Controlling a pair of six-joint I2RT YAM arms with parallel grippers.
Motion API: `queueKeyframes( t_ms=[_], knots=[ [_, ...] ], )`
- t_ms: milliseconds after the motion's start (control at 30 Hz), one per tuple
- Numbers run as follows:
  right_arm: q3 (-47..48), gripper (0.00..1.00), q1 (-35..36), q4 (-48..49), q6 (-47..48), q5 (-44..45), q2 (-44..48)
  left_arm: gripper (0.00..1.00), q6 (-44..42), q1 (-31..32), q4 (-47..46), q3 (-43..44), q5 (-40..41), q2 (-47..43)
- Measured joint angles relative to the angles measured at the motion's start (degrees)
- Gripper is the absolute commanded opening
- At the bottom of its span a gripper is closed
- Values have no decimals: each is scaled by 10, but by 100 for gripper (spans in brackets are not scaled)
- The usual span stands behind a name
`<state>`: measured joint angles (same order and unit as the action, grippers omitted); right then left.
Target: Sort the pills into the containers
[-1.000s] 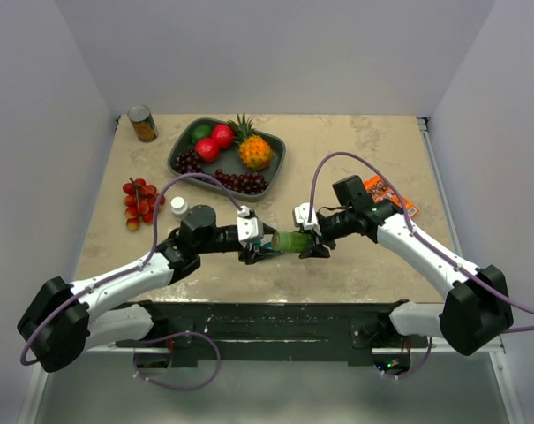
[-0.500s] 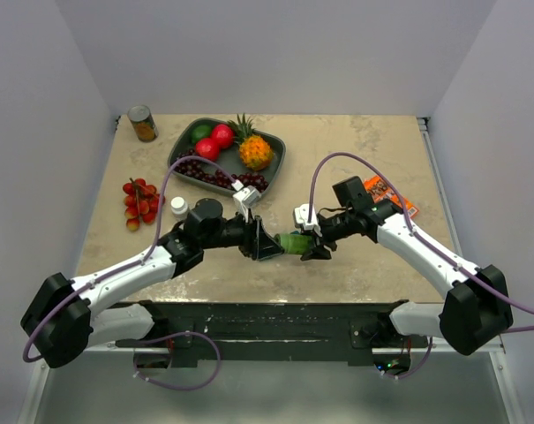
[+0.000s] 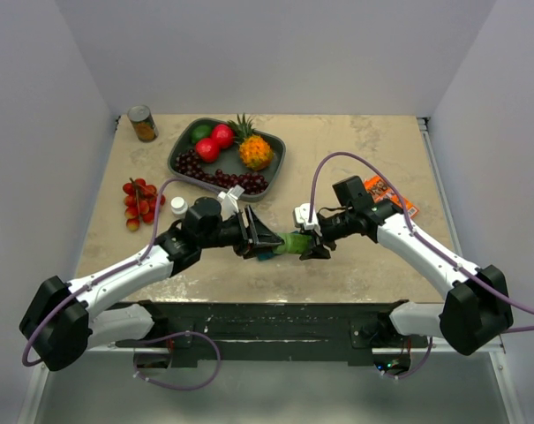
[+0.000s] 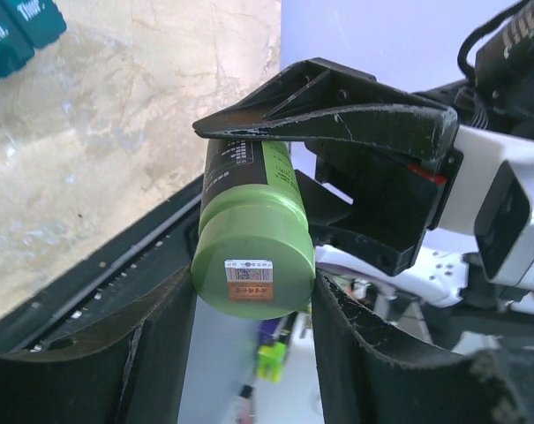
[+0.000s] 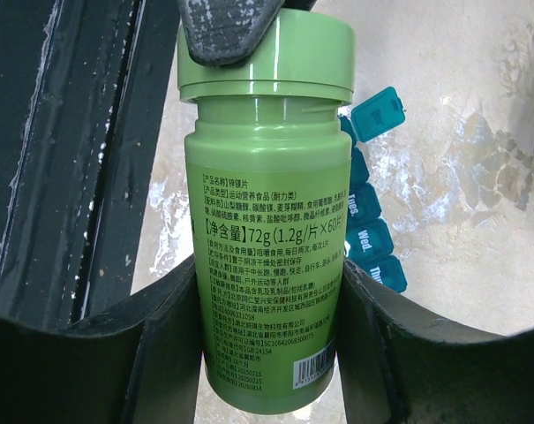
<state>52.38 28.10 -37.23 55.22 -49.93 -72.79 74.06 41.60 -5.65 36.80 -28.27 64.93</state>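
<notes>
My right gripper [image 3: 307, 242] is shut on the body of a green pill bottle [image 3: 291, 240] and holds it sideways above the table near the front edge. In the right wrist view the bottle [image 5: 267, 238] fills the space between the right gripper's [image 5: 267, 291] fingers. My left gripper [image 3: 263, 237] is shut on the bottle's green cap [image 4: 253, 265], which sits between its fingers [image 4: 364, 353]. The teal containers [image 3: 267, 256] lie on the table just under the bottle. They also show in the right wrist view [image 5: 368, 221] and the left wrist view [image 4: 19, 31]. No loose pills show.
A dark grey fruit tray [image 3: 180, 162] with pineapple, grapes and apples stands at the back. A can [image 3: 143, 124], a red fruit cluster [image 3: 140, 201] and a small white bottle [image 3: 179, 208] are on the left. An orange packet [image 3: 392, 194] lies on the right.
My left wrist has rolled and its gripper has stayed on the cap. The right gripper and the bottle have stayed put.
</notes>
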Motion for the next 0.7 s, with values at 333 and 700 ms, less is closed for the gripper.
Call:
queueKeyframes(
  t_ms=[333,700],
  knots=[
    [0,0,0,6,0,-4,0,0,56,-31,24,-7,-17,-32],
    [0,0,0,6,1,0,0,0,-52,-113,144,-23,5,-75]
  ],
)
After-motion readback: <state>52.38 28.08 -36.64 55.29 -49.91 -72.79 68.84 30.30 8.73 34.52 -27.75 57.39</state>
